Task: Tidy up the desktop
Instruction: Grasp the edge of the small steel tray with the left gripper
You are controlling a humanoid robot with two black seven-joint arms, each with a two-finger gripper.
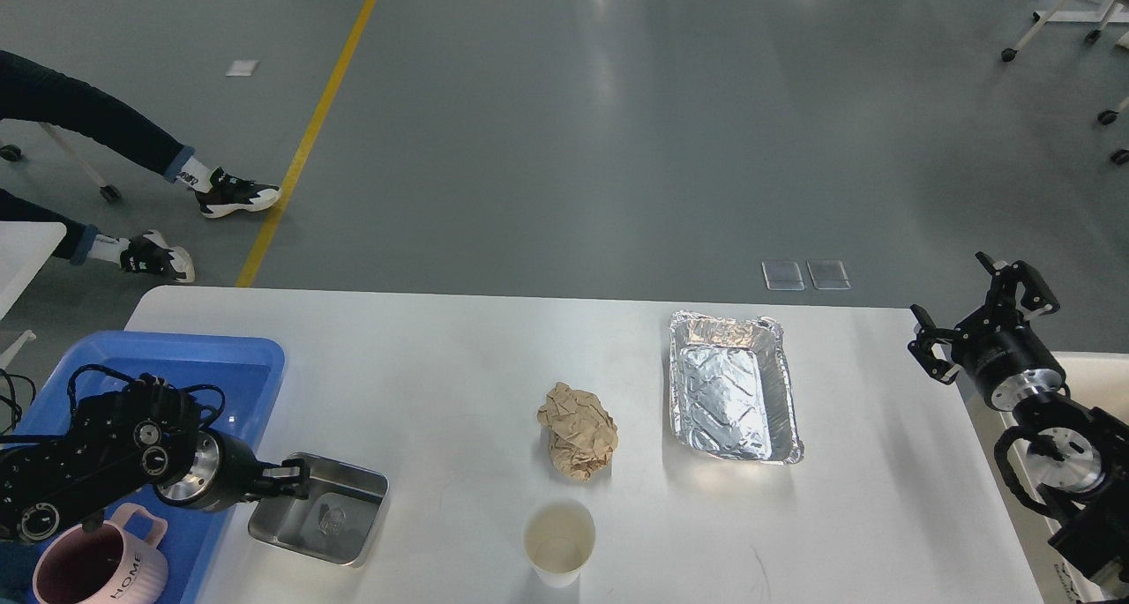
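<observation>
Single head view, looking forward-down over desktop [494, 366]; floor beyond.

The one text that reads clearly is "HOME", in dark capitals running down the ribbed side of the pink mug [93, 567], which stands in the blue tray [203, 357] at the near left. A person's white sock [189, 175], at the far left on the floor, carries a short dark print, too small to make out. The arm housings bear small round marks, also not legible. The steel tin [322, 509], paper cup [558, 544], crumpled paper [578, 432] and foil tray [732, 388] show no lettering.
</observation>
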